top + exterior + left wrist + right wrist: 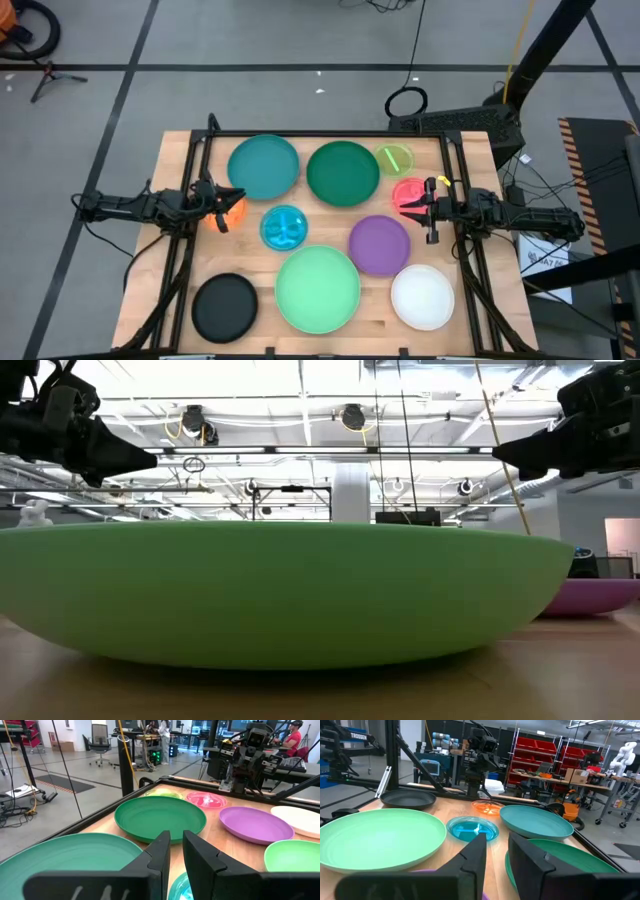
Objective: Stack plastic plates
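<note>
Ten round plates lie flat and apart on the wooden table: teal [263, 167], dark green [343, 172], lime [394, 158], pink [410, 192], blue [285, 227], purple [380, 243], mint green [318, 288], white [422, 296], black [224, 306] and orange [234, 209]. My left gripper [222, 207] hovers over the orange plate, pointing toward the table's right. Its fingers [176, 836] are open by a narrow gap. My right gripper [415, 205] hovers by the pink plate, pointing left, and is also narrowly open [497, 837]. In the low view both grippers [150, 460] [498, 452] hang well above the plates.
A dark frame rail [330, 135] runs along the table's far edge, with rails down both sides. The mint green plate [280, 595] fills the low view, with the purple plate [590, 598] behind it. Bare wood shows between the plates. People sit at desks beyond the table.
</note>
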